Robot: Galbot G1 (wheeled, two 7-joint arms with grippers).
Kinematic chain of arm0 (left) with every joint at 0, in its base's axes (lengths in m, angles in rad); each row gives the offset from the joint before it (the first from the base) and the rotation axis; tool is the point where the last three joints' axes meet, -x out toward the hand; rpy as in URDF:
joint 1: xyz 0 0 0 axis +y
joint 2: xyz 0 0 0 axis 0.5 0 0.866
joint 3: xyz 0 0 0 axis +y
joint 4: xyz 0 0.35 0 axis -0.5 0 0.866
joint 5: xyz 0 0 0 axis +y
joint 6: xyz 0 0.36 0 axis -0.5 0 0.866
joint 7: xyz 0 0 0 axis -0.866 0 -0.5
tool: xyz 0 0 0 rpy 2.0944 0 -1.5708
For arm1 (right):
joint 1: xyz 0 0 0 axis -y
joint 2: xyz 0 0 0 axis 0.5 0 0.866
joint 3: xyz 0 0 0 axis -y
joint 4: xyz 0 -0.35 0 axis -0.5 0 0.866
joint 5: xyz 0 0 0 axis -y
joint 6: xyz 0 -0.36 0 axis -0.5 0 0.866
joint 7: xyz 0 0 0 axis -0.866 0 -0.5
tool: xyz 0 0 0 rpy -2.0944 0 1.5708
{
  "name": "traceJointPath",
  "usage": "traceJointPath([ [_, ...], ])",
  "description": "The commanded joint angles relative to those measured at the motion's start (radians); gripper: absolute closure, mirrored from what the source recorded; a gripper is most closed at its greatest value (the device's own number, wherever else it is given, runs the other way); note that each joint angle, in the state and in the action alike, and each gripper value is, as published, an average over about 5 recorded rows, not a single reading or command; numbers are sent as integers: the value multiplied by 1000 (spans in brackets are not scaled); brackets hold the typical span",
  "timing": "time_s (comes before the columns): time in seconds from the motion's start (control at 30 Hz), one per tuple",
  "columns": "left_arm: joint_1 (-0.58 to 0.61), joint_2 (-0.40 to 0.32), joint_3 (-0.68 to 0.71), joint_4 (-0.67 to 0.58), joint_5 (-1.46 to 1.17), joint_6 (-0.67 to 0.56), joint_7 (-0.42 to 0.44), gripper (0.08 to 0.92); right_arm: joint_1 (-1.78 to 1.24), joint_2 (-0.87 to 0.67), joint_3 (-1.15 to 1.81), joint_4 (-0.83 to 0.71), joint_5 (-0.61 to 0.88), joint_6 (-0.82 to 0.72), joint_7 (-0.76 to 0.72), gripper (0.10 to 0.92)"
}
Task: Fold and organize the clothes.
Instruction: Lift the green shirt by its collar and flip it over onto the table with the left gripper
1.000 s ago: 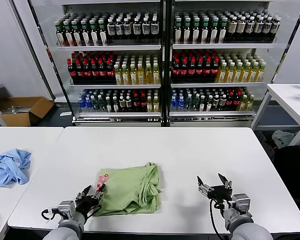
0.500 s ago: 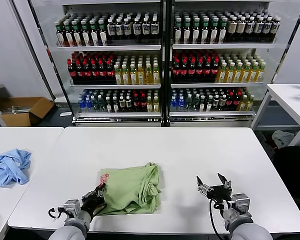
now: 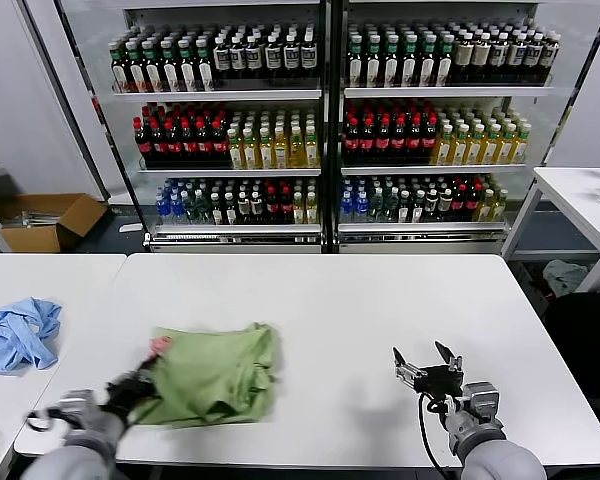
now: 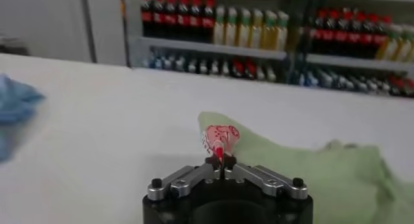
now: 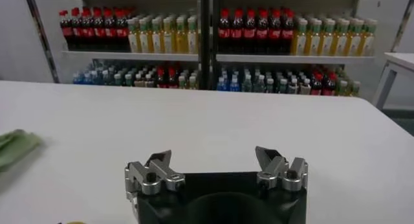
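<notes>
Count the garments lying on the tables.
2: a green shirt near the front of the main table, pinched by the left claw; a blue garment on the left table.

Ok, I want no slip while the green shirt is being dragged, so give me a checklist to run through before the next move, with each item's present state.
1. Left gripper shut on the T-shirt: ok, the jaws pinch the red-printed corner.
2. Shirt fully on the table: ok, no part hangs over the edge.
3. Shirt folded flat: not ok, it lies bunched with creases.
4. Right gripper clear of the shirt: ok, it hovers open over bare table well to the right.
5. Blue garment apart from the shirt: ok, it lies on the neighbouring table.
6. Grip depth on the fabric: not ok, the jaws hold only the tip of the corner.
</notes>
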Motion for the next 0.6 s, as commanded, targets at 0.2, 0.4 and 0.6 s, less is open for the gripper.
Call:
traceJointPath([
  [0.2,4,163,-178,-192,-503,50,-147,913,9,-2,-11,-12,-3,4,2,203],
  [0.4,-103,-146,371,-281,-219,50,-161,913,5,-6,-3,-2,-8,-8,7,203],
  [0.6,-206,-302,534,-174,-171,48,-164,913,-9,7,-5,-1,-29,-10,8,203],
])
